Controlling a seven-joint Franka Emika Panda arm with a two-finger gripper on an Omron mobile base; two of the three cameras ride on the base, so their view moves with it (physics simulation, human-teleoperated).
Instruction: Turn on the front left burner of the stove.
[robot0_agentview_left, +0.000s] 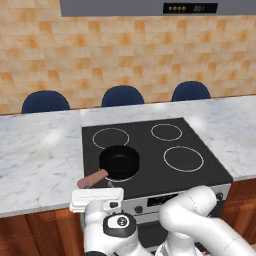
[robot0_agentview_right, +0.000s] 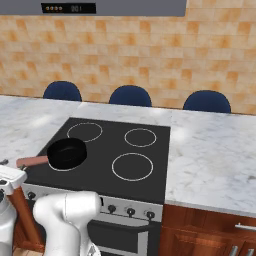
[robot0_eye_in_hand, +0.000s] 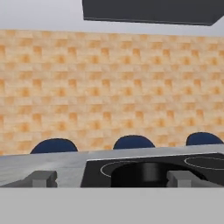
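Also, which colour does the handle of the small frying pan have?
Reddish brown; the handle shows best in the left base view, sticking out from the black frying pan.

The arm folds low, its gripper (robot0_eye_in_hand: 109, 178) level with fingers apart.

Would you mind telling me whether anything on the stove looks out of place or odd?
One thing: the small black frying pan sits off-centre on the front left burner, hiding most of its ring, with its handle sticking out past the stove edge. Nothing looks spilled or damaged.
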